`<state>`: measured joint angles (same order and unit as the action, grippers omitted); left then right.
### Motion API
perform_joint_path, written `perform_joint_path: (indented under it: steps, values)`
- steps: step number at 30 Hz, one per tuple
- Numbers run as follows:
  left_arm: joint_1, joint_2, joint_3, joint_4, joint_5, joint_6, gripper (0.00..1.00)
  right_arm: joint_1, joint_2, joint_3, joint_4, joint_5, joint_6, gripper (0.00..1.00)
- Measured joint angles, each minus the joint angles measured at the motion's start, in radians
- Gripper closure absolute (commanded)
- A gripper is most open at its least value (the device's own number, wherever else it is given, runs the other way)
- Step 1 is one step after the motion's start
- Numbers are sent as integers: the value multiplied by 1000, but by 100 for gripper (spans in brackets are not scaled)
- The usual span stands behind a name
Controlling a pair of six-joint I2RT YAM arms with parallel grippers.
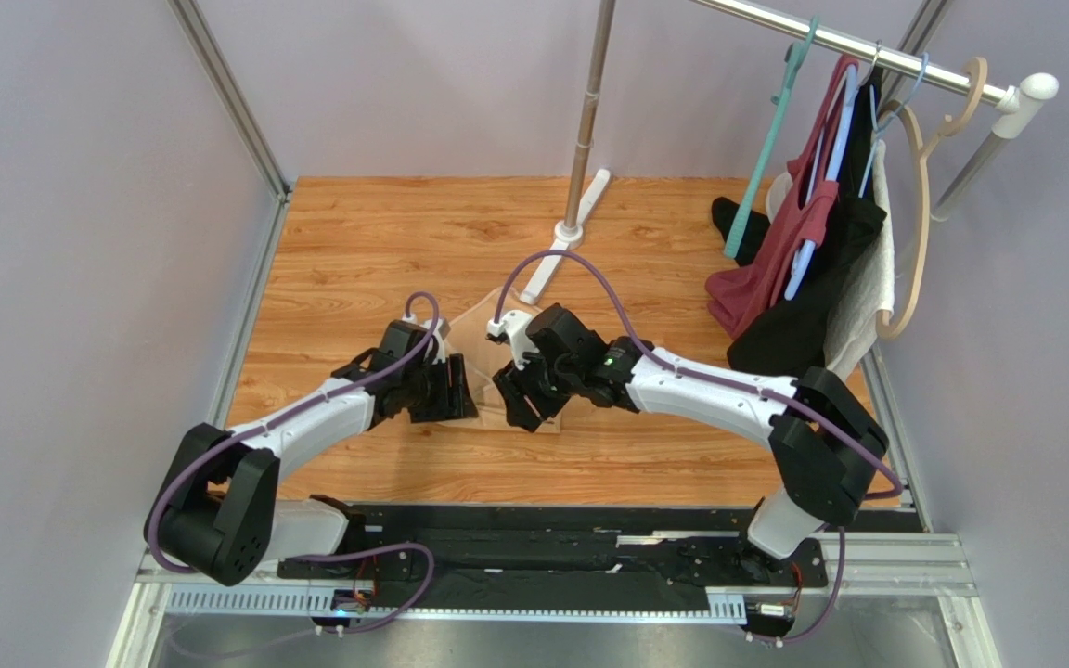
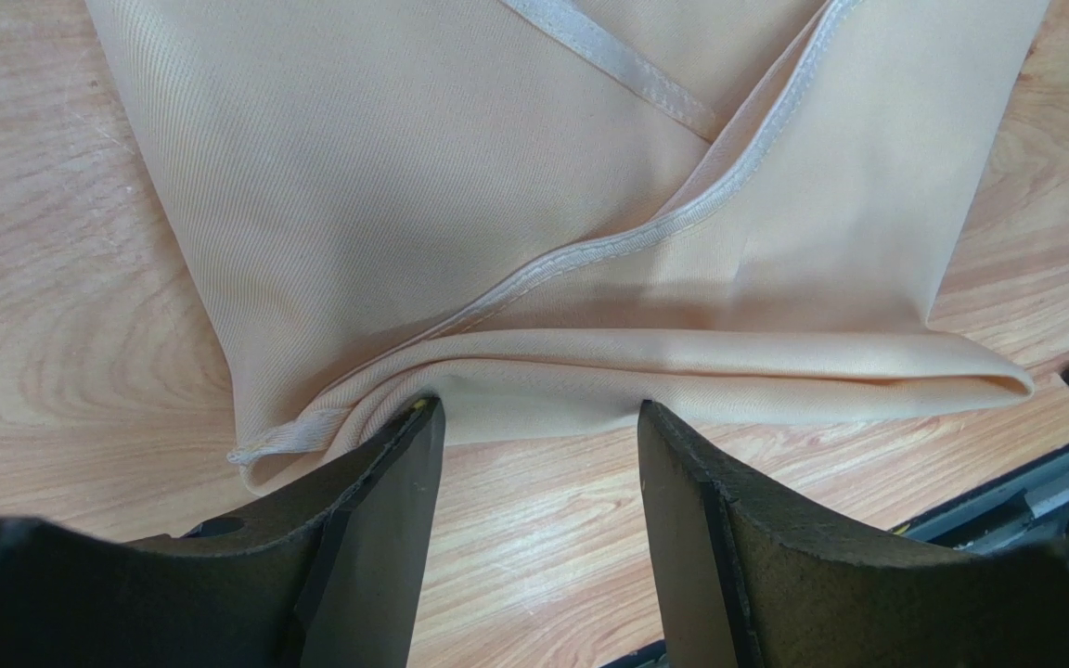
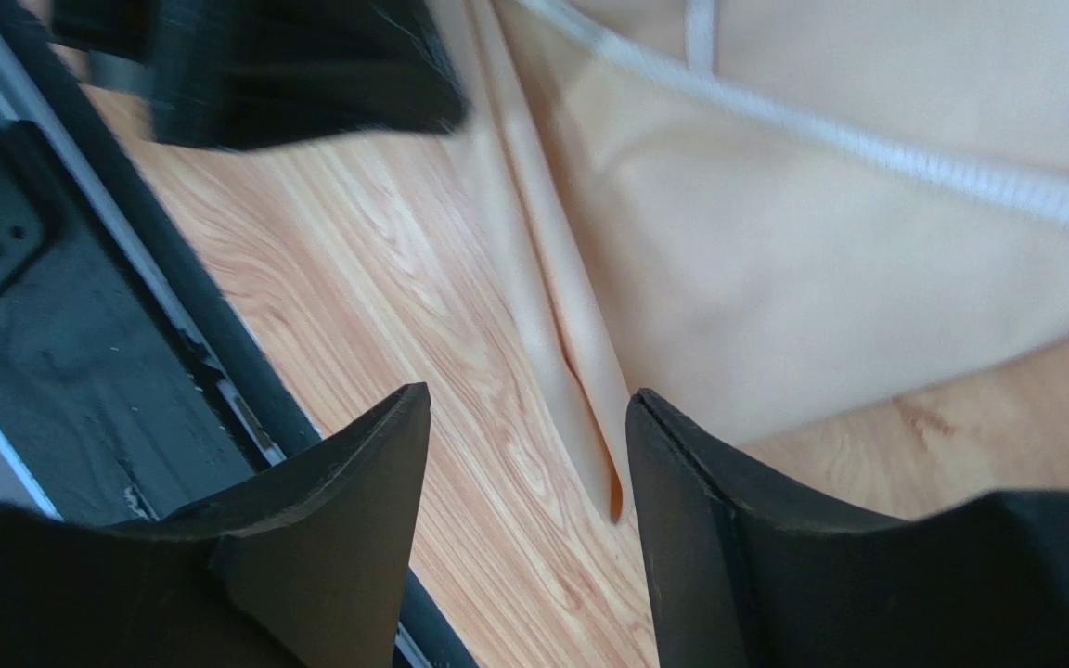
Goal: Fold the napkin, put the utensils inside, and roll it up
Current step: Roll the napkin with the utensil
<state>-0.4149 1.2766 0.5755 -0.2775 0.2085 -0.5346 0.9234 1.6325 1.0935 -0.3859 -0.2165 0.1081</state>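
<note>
From high above the near edge, looks down across the table (image 1: 345,237). From each wrist, peers close; shares the folded edge of the napkin (image 2: 429,167).

White links (image 1: 701,390), black joints (image 1: 819,459), purple cables (image 1: 554,258), black fingers (image 2: 359,543), possibly green light (image 1: 611,361)

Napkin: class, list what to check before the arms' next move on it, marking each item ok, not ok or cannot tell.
1. Napkin folded: ok, a doubled edge faces both grippers.
2. Napkin flat on the table: ok.
3. Left gripper open: ok, jaws apart at the fold, gripping nothing.
4. Right gripper open: ok, jaws apart over the fold's end.
5. Spoon inside: cannot tell, none in view.
</note>
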Motion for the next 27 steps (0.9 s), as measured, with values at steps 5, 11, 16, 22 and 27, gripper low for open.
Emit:
perform_joint_path:
  steps: [5,11,16,22,27]
  values:
    - [3,0,-15,31,8,-10,38,66,-18,-12,157,29,-82,26]
    - [9,0,-24,47,15,-21,40,117,52,-42,307,99,-175,20]
    - [21,0,-24,51,22,-21,41,127,123,-42,376,130,-241,20]
    - [34,0,-24,52,31,-21,42,135,189,-42,409,180,-324,20]
    - [40,1,-24,52,39,-20,42,153,216,-44,444,237,-392,20]
